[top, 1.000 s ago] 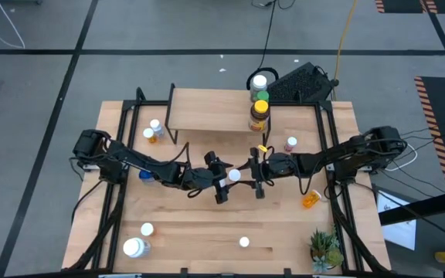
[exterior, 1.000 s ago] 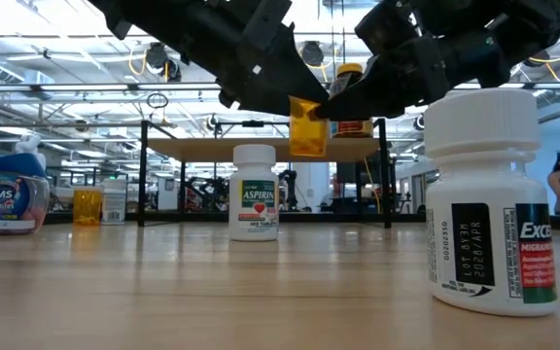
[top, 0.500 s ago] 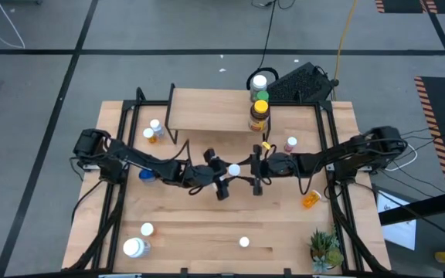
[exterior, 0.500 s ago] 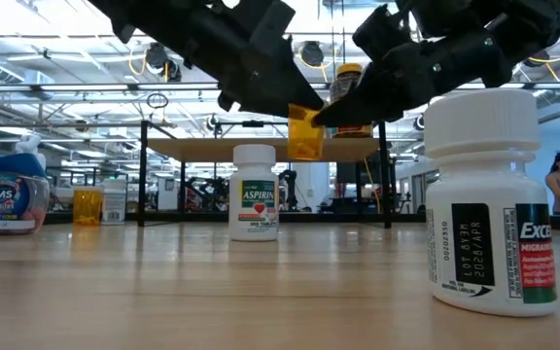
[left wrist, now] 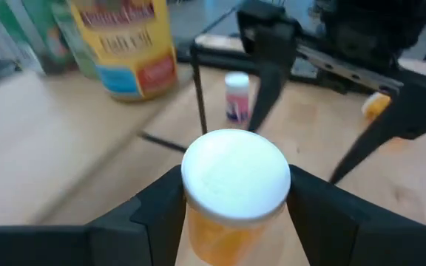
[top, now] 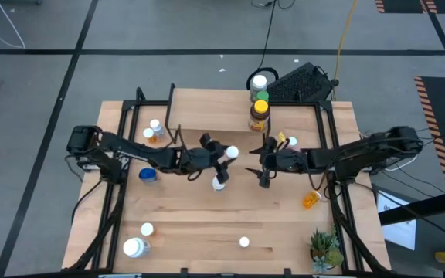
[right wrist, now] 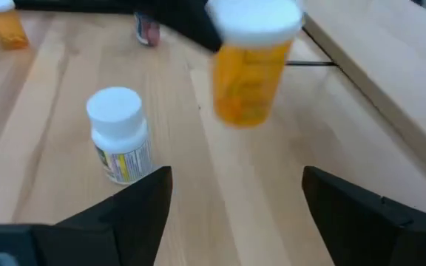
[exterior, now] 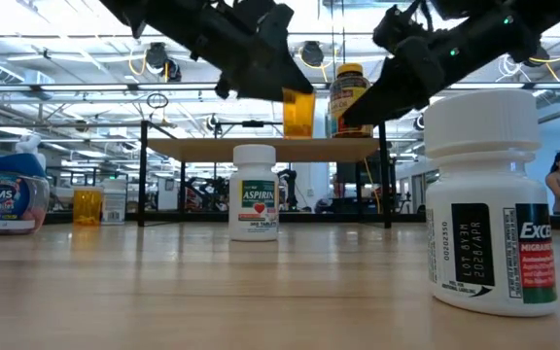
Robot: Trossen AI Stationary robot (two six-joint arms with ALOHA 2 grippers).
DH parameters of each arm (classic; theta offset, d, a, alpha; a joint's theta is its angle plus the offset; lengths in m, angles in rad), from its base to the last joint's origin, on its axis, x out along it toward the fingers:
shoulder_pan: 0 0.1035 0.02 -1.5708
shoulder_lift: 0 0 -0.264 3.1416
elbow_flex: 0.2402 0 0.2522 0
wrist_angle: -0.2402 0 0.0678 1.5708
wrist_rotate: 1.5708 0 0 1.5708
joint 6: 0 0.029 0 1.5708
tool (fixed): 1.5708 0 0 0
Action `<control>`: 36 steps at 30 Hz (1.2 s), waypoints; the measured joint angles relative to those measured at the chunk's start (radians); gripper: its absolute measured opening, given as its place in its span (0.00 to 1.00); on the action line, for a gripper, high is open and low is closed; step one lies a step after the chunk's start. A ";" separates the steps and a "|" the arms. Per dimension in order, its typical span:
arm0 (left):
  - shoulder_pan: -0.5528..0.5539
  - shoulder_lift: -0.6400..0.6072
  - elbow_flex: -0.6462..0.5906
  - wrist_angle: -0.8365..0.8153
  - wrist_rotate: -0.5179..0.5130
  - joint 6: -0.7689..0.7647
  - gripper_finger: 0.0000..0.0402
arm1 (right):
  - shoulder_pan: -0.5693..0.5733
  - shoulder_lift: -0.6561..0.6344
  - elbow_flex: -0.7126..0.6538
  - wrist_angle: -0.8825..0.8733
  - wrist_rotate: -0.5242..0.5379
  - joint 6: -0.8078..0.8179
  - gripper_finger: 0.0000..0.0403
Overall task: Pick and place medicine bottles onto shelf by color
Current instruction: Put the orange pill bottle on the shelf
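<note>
My left gripper [top: 229, 154] is closed on an orange pill bottle [left wrist: 231, 198] with a white cap. I hold it upright in the air, above the middle of the table [top: 199, 224] and just in front of the shelf [top: 207, 112]. In my left wrist view the dark fingers [left wrist: 157, 203] press on both sides of the bottle, under the cap. In the low view the orange bottle hangs at the height of the shelf board, clear of the table.

My right gripper [top: 263, 164] is near, a little to the right of the left one, and apart from the bottle. Its fingers [right wrist: 135, 196] are spread wide and hold nothing.

A white aspirin bottle [exterior: 255, 192] stands on the table just below the left gripper. On the right end of the shelf stand three bottles in a row: an amber bottle with a yellow lid [top: 259, 115], a green one [top: 262, 97] and a white one [top: 259, 82] behind it. A small bottle with a pink label [top: 290, 144] stands on the table near the right gripper, and an orange bottle [top: 310, 200] lies more to the right. A small orange bottle and a small white one stand left of the shelf, and a blue jar [top: 147, 175] is beside my left arm. At the front edge stand two more white bottles [top: 134, 247] and an orange one with a white cap, and a small green plant [top: 324, 249] is in the right corner.
</note>
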 joint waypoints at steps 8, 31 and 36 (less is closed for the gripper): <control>0.193 -0.073 0.002 -0.004 0.165 0.133 0.54 | 0.002 -0.141 0.000 -0.156 -0.030 -0.027 0.72; 0.583 -0.018 0.169 0.036 0.560 0.236 0.54 | 0.010 -0.427 0.000 -0.413 -0.102 0.176 0.72; 0.591 0.092 0.281 -0.010 0.594 0.253 0.54 | 0.010 -0.423 0.000 -0.411 -0.100 0.219 0.72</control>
